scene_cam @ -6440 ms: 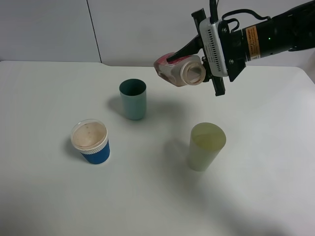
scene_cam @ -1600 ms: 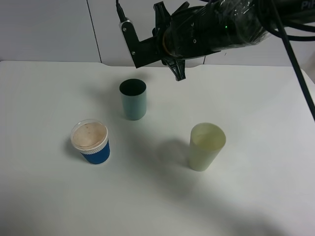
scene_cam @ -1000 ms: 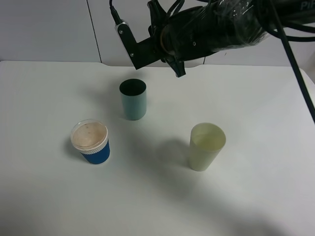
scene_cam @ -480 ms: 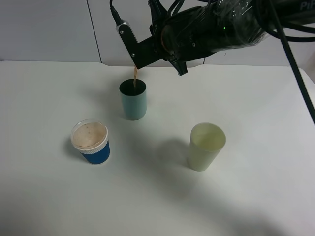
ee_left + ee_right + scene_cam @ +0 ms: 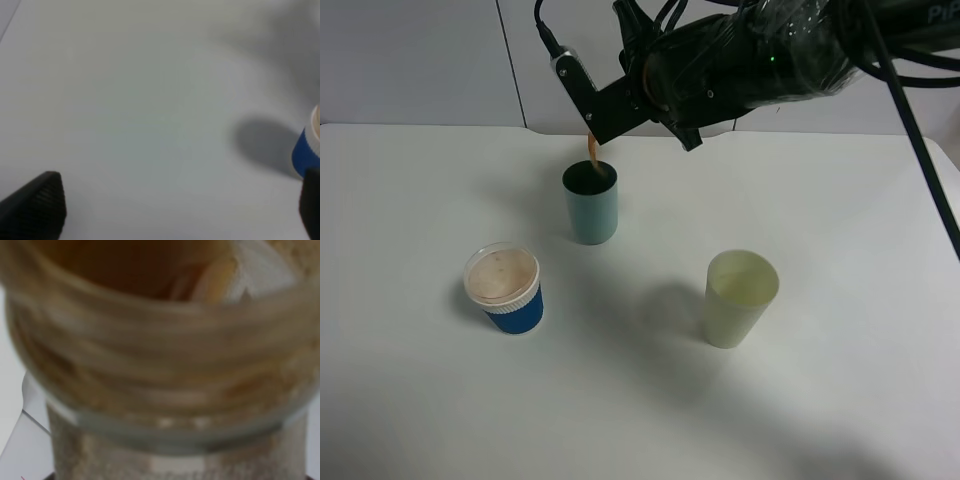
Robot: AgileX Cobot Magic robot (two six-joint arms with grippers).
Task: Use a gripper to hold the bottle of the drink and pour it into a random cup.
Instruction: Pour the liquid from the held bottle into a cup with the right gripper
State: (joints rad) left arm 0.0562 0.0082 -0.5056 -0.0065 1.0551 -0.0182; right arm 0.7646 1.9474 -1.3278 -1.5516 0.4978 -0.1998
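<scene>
Bottle (image 5: 160,355): pinched in your right gripper (image 5: 608,108), which hides it from the head camera. It is tipped neck-down above the cup (image 5: 591,212) so the drink (image 5: 591,150) falls inside the rim as a thin brown stream. Yellow-green tumbler (image 5: 741,300): no drink visible inside. Blue lidded cup (image 5: 506,290): closed. Left gripper (image 5: 175,210): spread, holding nothing, near the blue lidded cup.

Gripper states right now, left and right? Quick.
Left gripper: open, holding nothing.
Right gripper: closed on the bottle, tipped above the cup, drink pouring.
</scene>
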